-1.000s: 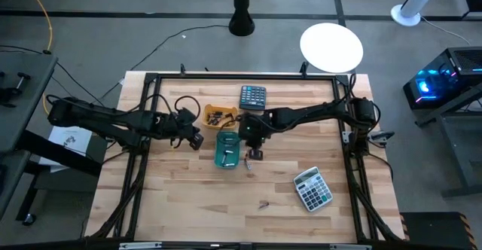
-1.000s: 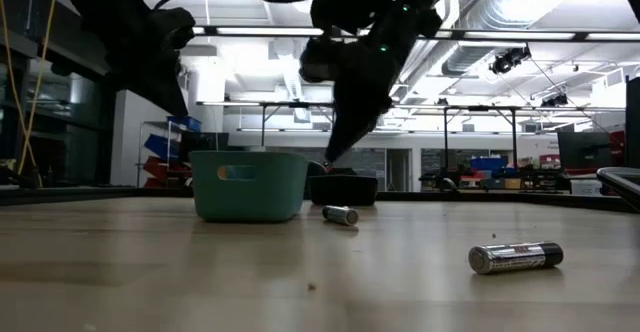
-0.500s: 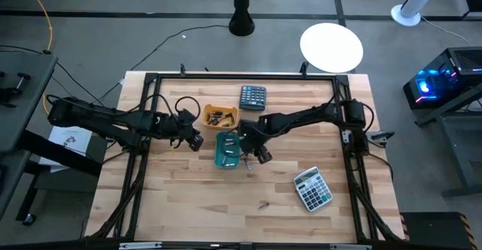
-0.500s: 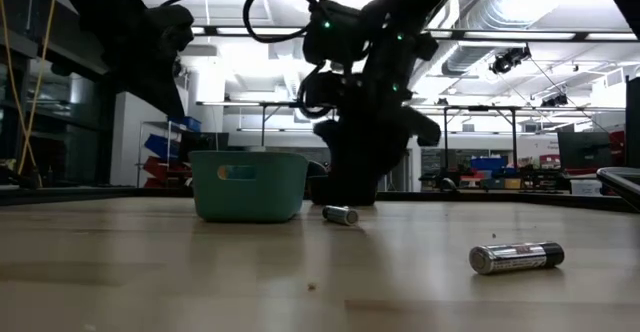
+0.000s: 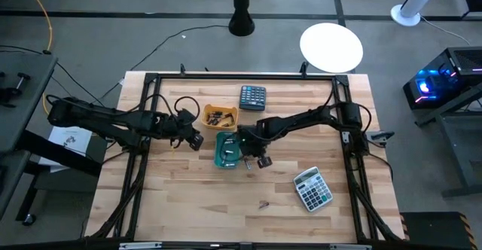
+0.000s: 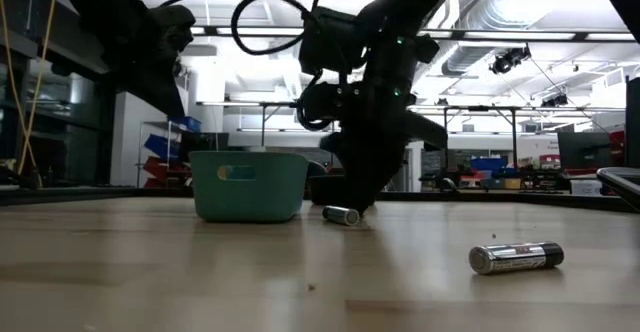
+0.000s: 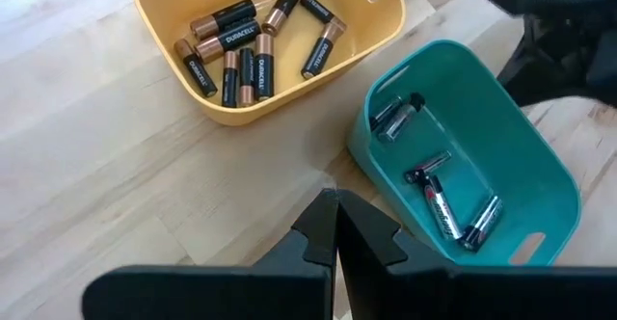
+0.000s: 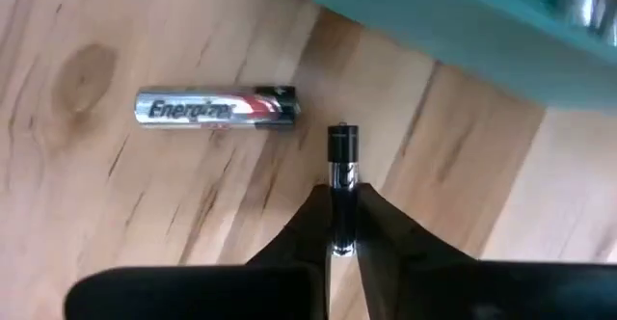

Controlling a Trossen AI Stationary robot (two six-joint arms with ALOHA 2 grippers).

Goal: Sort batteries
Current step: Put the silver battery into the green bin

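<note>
Currently, right end effector (image 8: 342, 226) is low over the table (image 5: 196, 205), just beside the teal bin (image 5: 227, 150), fingers clamped on a slim silver-and-dark battery (image 8: 342, 180) that sticks out past the tips. A 2nd cell, silver w/ Energizer print (image 8: 216, 108), lies flat on the table close by, not touching the held one. Low view shows that arm reaching down next to the teal bin (image 6: 248, 184), w/ one cell (image 6: 341, 215) on the wood at its foot. Another loose cell (image 6: 516, 257) lies well apart, nearer the low camera; high view puts it on bare wood (image 5: 263, 203) toward the near edge.

Left end effector (image 7: 335, 231) hovers above the table to the left of the yellow bin (image 7: 174, 79) and the teal bin (image 7: 540, 166), fingers together, holding nothing. Yellow bin holds approx. eight black-and-copper cells (image 7: 235, 39). Teal bin holds several silver-and-dark cells (image 7: 439, 197).

Two calculators on the table: dark one (image 5: 253, 97) at the far side near the yellow bin (image 5: 219, 115), grey one (image 5: 312, 188) toward the right near corner. Both are apart from the bins and arms.
</note>
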